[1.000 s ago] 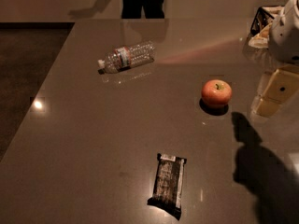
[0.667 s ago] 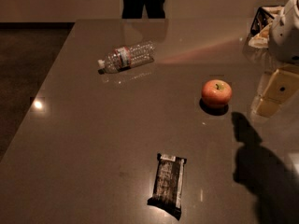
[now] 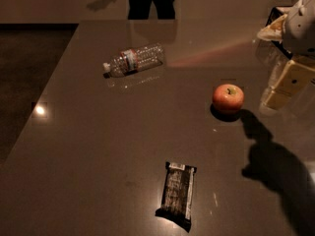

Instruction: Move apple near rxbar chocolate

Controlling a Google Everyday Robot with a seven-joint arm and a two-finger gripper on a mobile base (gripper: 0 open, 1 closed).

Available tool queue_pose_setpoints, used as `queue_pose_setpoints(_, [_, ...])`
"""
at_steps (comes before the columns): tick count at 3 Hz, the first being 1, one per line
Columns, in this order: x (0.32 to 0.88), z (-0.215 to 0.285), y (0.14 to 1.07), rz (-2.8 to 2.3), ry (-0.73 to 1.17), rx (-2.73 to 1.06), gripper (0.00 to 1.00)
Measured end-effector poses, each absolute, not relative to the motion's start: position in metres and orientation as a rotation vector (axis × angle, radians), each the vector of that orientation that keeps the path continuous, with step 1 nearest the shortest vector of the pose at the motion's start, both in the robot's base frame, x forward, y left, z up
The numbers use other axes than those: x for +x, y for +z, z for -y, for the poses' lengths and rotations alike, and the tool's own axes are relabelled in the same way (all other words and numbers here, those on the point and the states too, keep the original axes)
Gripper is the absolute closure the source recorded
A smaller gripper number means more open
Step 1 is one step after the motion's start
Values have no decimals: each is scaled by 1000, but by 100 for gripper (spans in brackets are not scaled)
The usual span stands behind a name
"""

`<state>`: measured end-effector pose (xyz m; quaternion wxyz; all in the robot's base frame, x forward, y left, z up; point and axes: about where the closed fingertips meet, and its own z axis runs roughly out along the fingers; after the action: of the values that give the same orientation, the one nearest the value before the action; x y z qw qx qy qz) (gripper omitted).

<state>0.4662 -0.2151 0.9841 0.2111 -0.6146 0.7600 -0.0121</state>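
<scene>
The apple [image 3: 228, 97], red-orange with a yellowish top, sits on the grey table [image 3: 88, 171] right of centre. The rxbar chocolate [image 3: 177, 194], a dark flat wrapper with pale print, lies near the table's front edge, below and left of the apple and well apart from it. My gripper [image 3: 284, 88], cream-coloured under a white arm, hangs at the right edge of the view, to the right of the apple and well above the table. It holds nothing that I can see. Its shadow falls on the table in front of the apple.
A clear plastic bottle [image 3: 134, 60] lies on its side at the back left of the table. A dark box with a crinkled bag [image 3: 274, 27] stands at the back right behind the arm. A person's legs [image 3: 151, 0] stand beyond the far edge. The table's left edge drops to dark floor.
</scene>
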Motion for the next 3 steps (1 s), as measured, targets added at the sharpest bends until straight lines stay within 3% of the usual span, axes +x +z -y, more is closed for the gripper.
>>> queue_pose_setpoints(3, [520,214,930,-2108,121,-1728,0])
